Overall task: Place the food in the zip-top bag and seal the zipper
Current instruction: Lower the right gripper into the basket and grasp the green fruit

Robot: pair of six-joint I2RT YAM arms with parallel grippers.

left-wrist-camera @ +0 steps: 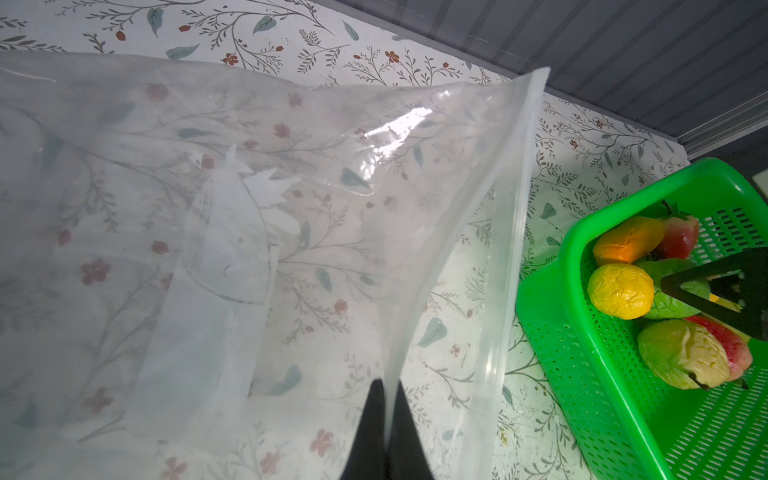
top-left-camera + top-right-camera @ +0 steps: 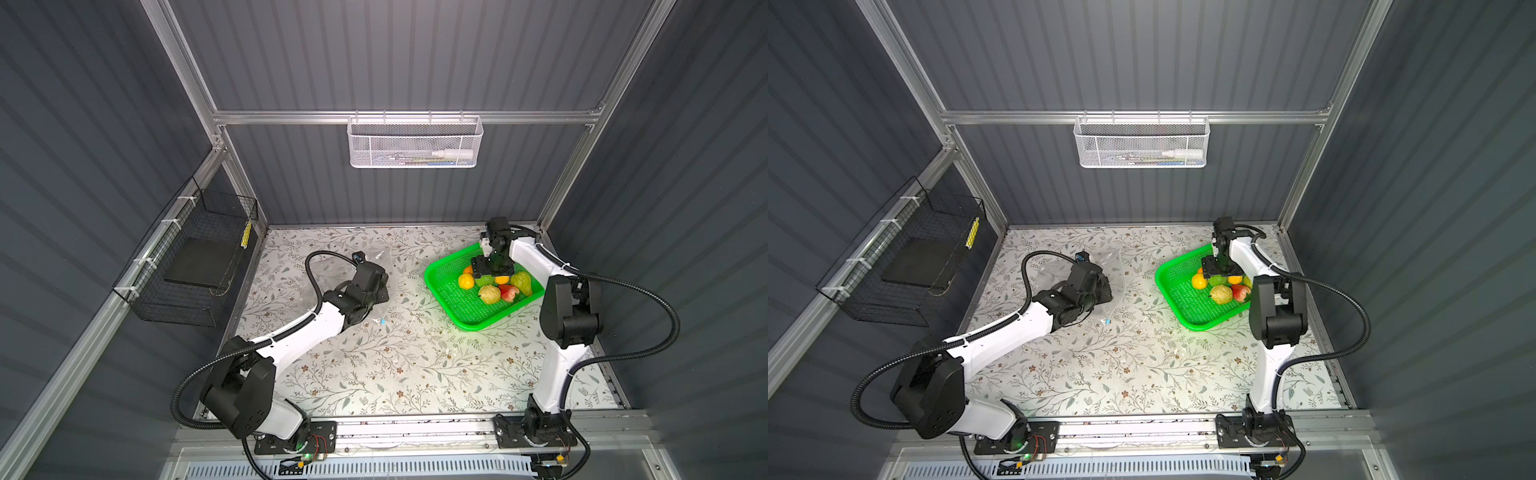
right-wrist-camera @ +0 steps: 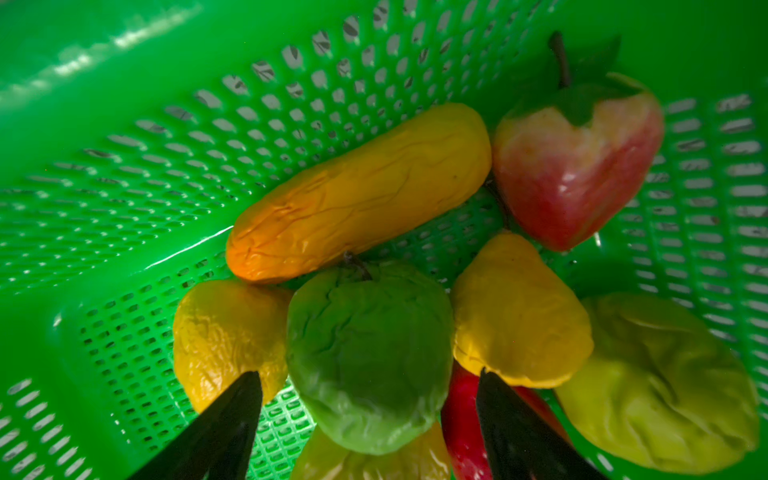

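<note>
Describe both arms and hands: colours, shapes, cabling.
Both match. Left arm and right arm: smooth white link shells with boxy black joint housings. A black corrugated cable hose loops outside each arm. Left hand and right hand: black, each with two flat fingers tapering to points. No markings legible.

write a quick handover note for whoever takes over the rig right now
Left gripper: shut on the zip-top bag, pinching the film near its zip edge.
Right gripper: open, down in the green basket, jaws either side of the green fruit.
Food: all in the basket, none visible in the bag.
Done: bag gripped only.
Left: move every piece into the bag, then run the blue slider shut.
</note>
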